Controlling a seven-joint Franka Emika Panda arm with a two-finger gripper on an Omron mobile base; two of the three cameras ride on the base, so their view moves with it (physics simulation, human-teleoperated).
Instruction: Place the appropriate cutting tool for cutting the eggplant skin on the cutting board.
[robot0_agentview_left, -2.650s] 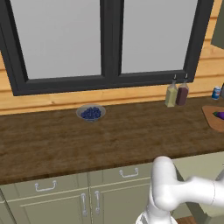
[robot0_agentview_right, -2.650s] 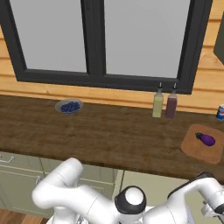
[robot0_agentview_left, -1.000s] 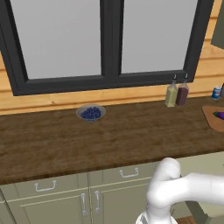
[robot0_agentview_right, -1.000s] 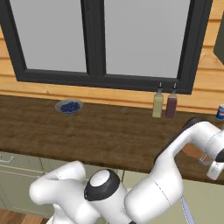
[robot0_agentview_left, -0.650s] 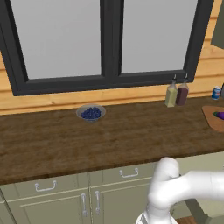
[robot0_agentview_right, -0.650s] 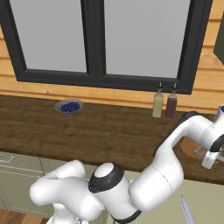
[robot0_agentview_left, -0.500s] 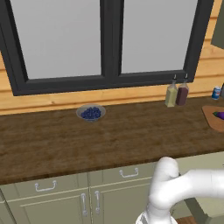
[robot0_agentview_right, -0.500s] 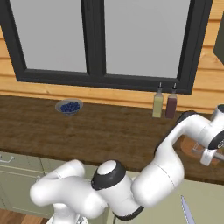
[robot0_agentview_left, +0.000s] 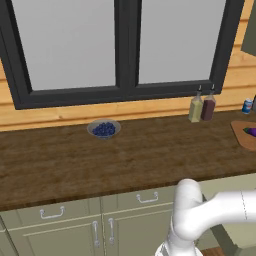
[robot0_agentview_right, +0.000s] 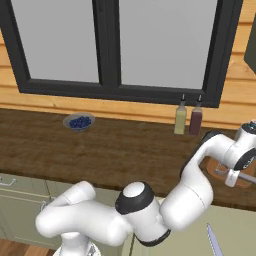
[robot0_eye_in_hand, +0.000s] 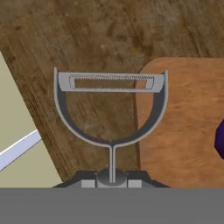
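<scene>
Peeler is riding in the claw, clamped by its handle, hanging over the cutting board edge. Looking light and stiff, so gripping low works; eggplant is peeking in at 3 o'clock.

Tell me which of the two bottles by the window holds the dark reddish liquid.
The right-hand bottle, nearer the blue can. Its contents are dark reddish-brown, while the left bottle beside it looks pale yellowish-green.
</scene>
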